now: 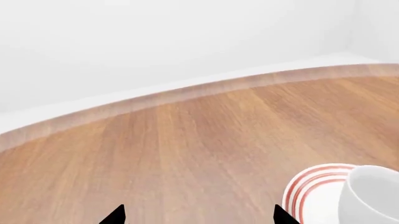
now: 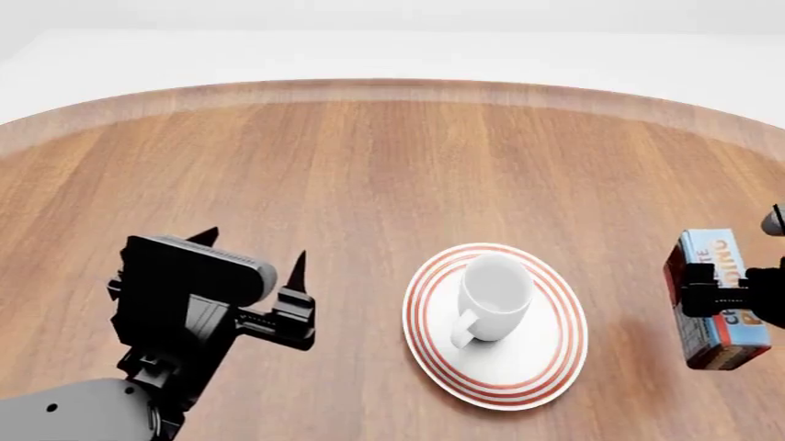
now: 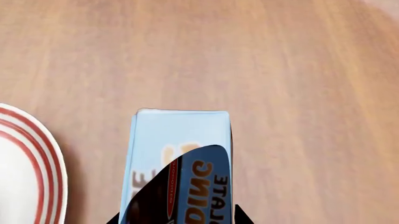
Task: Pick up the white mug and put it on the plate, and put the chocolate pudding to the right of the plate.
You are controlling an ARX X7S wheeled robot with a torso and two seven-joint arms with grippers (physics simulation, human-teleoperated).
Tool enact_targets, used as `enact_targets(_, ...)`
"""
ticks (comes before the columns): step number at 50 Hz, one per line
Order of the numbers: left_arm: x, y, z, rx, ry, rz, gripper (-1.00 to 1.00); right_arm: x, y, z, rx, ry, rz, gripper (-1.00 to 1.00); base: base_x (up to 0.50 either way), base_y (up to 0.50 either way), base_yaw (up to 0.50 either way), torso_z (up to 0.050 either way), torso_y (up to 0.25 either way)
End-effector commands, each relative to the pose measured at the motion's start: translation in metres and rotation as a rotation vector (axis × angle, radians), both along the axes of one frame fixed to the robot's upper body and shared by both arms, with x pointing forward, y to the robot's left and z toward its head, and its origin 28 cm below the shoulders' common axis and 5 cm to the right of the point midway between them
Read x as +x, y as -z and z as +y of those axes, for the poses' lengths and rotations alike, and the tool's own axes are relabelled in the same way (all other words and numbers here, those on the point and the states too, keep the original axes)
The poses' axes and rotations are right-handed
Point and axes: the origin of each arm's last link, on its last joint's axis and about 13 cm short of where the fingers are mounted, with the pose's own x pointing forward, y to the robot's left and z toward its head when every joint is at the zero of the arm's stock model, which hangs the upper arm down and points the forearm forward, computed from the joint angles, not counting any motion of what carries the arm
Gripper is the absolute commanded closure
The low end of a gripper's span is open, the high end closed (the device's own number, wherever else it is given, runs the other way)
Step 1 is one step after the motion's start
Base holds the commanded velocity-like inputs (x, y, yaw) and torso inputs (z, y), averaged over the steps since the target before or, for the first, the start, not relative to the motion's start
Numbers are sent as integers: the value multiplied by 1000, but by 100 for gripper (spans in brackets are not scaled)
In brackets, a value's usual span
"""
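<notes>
— Standing upright on the plate (image 2: 497, 323), the white mug (image 2: 494, 296) is seen in the head view, with its handle turned toward the near rim. How is the plate placed?

— It is set flat on the wooden table (image 2: 368, 175), right of the middle in the head view. Its red-ringed rim (image 1: 305, 186) and part of the mug (image 1: 367, 193) are also caught in the left wrist view.

— And the chocolate pudding (image 2: 722, 299)?

— It is found at the right edge of the head view, to the right of the plate and apart from it. It is gripped by the right gripper (image 2: 736, 299), whose fingers are closed against its sides. In the right wrist view the light blue face (image 3: 181, 154) is seen with its orange lettering, and the plate's rim (image 3: 37, 168) is shown beside it with bare wood between. Whether the carton rests on the table or is held just above it cannot be told.

— What is held by the left gripper (image 2: 252, 253)?

— Nothing. Its fingers (image 2: 296, 271) are spread wide apart over bare wood, to the left of the plate and clear of it. Only the two dark fingertips (image 1: 115, 214) are shown in the left wrist view.
</notes>
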Motion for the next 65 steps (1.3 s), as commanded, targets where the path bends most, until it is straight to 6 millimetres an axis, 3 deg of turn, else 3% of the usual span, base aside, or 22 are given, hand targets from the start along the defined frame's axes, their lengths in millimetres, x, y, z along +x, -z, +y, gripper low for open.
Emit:
enact_targets(1,3,-3,-5,-17,34,-25,-100,6,12,4,17,-27,-10,100,0,0,0,0,0)
enact_targets(20,4,-1,-6,-15,33,-20,-100,5,28,1,31,-1,0,100,0,0,0,0,0)
enact_targets(35,4,2,-7,-19,37,-14,-100,6,29,5,60,-35,14,100,0,0,0,0,1)
enact_targets(37,3,3,-6,-21,36,-14,-100,9,27,6,169,4,-77,100,0,0,0,0,0)
enact_targets(45,3,3,-7,-20,37,-12,-100,7,40,1,139,80,-39,100,0,0,0,0,0)
enact_targets(46,3,3,-7,-20,37,-12,-100,6,40,1,158,65,-38,-100,0,0,0,0,0)
enact_targets(57,4,4,-8,-20,42,-8,-100,4,39,0,138,60,-23,-100,0,0,0,0,0)
enact_targets(65,4,4,-8,-23,47,-8,-100,2,15,1,96,46,-34,-100,0,0,0,0,0)
